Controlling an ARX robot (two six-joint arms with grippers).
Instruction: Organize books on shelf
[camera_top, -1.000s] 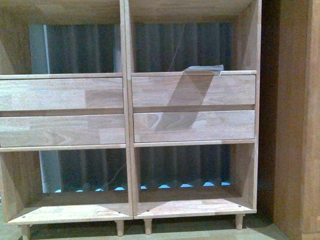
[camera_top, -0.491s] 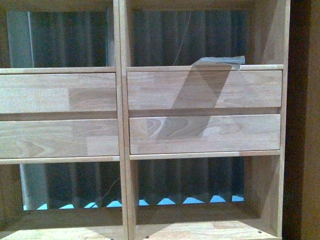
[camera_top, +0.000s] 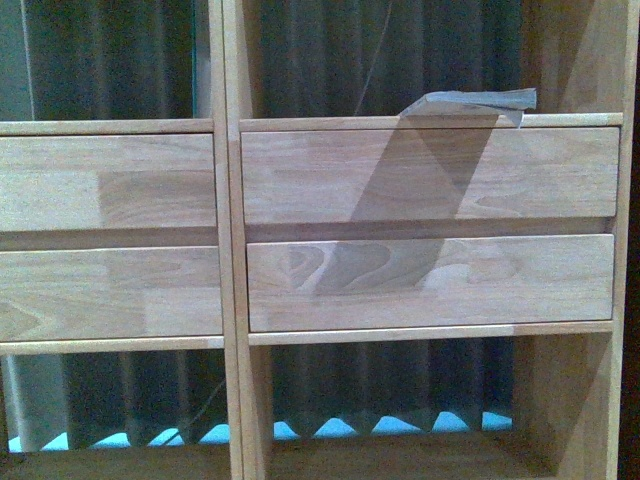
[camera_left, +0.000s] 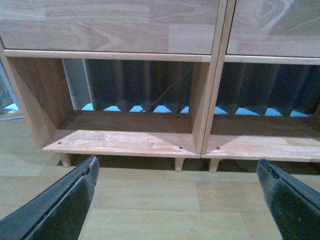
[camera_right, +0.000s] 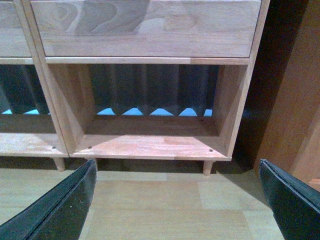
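Faces the shelf (camera_top: 230, 240), a thin book (camera_top: 470, 100) lying flat above the right drawers (camera_top: 430, 175). Holds left jaws and right jaws wide, empty.

no readable text, labels or numbers anywhere

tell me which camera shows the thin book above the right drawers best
The front view: the thin book lies flat on the shelf board above the right drawers, one corner overhanging. Both wrist views show the shelf's lower part and the floor, not the book.
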